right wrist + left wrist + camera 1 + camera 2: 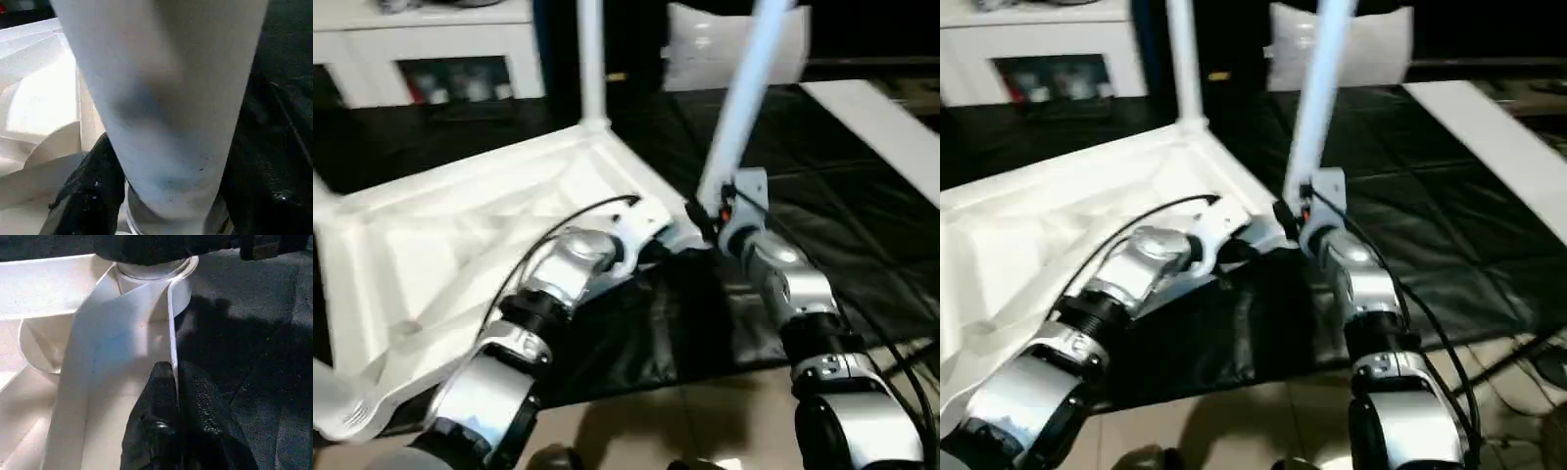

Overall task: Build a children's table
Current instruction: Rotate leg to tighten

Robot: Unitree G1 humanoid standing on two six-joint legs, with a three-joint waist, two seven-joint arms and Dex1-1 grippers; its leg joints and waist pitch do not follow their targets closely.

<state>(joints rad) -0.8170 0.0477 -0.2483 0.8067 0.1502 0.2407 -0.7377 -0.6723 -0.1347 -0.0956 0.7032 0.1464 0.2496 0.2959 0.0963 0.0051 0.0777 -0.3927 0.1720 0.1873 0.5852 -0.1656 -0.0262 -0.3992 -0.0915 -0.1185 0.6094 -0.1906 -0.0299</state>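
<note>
Left eye view: right pincer (710, 217) straddles leaning leg (744, 98) at its base, corner socket (155, 276) directly below, left pincer (177, 382) pinching table rim (172, 323)

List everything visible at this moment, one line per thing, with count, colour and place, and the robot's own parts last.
Table top: one, white, upside down on the black mat, ribbed underside up.
Leaning leg: one, white, at the near corner socket, tilted, at the right gripper.
Upright leg: one, white, standing in the far corner socket.
Black mat: one, on the raised work surface under the table top.
White cabinet: one, far left, behind the mat.
White board: one, far right on the mat.
Left gripper: black fingers pinching the table top's rim.
Right gripper: black fingers around the leaning leg's lower end.
</note>
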